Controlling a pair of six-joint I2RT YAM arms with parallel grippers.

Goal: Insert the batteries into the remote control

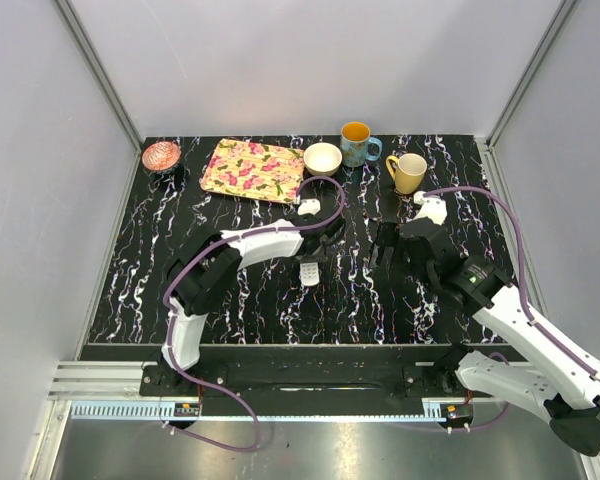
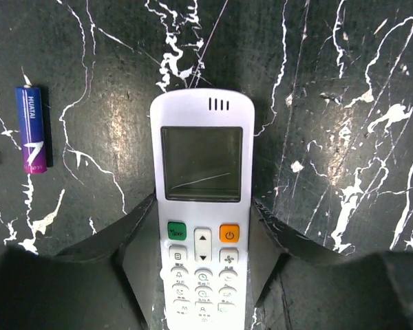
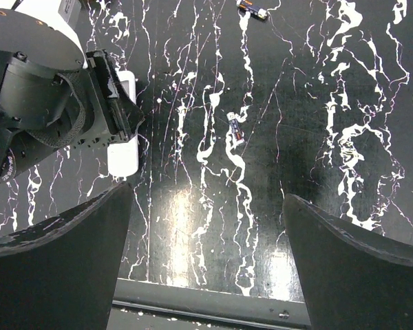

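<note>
Black tabletop veined with white, walled in by pale grey panels. Lower centre of the left wrist view: left gripper clamped on both sides of the remote control, screen up, flat on the tabletop. Purple battery at upper left, apart. Right gripper spread wide above the tabletop.

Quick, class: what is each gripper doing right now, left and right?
Left gripper: closed on the remote control, fingers against its two long sides.
Right gripper: open, holding nothing.
</note>
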